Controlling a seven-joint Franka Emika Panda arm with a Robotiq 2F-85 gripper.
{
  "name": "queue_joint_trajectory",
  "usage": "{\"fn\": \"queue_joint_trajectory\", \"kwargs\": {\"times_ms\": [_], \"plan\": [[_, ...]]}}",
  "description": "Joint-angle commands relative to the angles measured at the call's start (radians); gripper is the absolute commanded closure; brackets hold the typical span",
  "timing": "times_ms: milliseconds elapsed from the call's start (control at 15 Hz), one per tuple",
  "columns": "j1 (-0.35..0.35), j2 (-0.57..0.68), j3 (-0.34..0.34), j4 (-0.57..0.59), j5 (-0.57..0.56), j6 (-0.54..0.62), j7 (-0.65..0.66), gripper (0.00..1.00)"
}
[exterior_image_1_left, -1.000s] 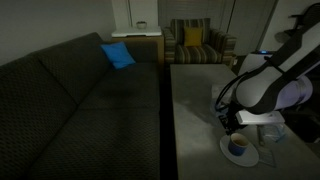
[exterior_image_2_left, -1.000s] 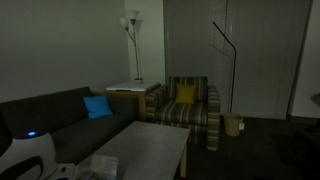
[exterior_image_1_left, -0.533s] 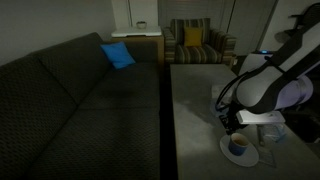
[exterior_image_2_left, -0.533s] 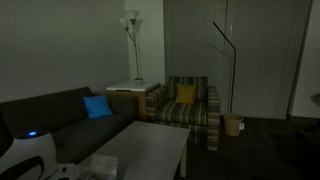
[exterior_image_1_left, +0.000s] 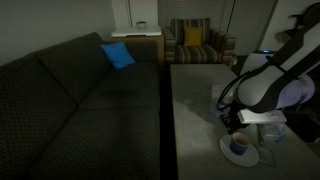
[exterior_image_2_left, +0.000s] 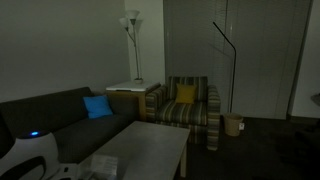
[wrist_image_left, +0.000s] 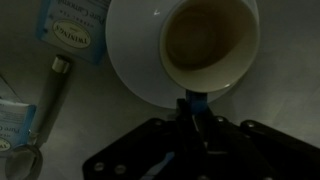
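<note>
While shut, tool (wrist_image_left: 193, 104) over saucer (wrist_image_left: 135, 62) rim

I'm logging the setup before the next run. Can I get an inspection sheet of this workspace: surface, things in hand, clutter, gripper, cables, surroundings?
Surface: grey low table, dimly lit.
Job's things: cup upright on white saucer; small blue handle on the cup.
Clutter: tea packets and a spoon lying beside the saucer.
Grippers: gripper shut on the cup's small blue handle.
Cables: dark loop beside the arm, likely its cable.
Surroundings: dark sofa with blue cushion, striped armchair, floor lamp.
</note>
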Motion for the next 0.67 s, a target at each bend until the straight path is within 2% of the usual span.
{"fn": "queue_joint_trajectory", "kwargs": {"times_ms": [0, 133, 400, 600], "plan": [[-0.014, -0.014, 0.006, -0.027, 0.014, 0.010, -0.026, 0.97], [-0.013, -0.015, 0.006, -0.027, 0.014, 0.011, -0.026, 0.97], [-0.011, -0.014, 0.006, -0.026, 0.014, 0.012, -0.025, 0.84], [-0.011, -0.014, 0.006, -0.027, 0.014, 0.014, -0.025, 0.63]]}}
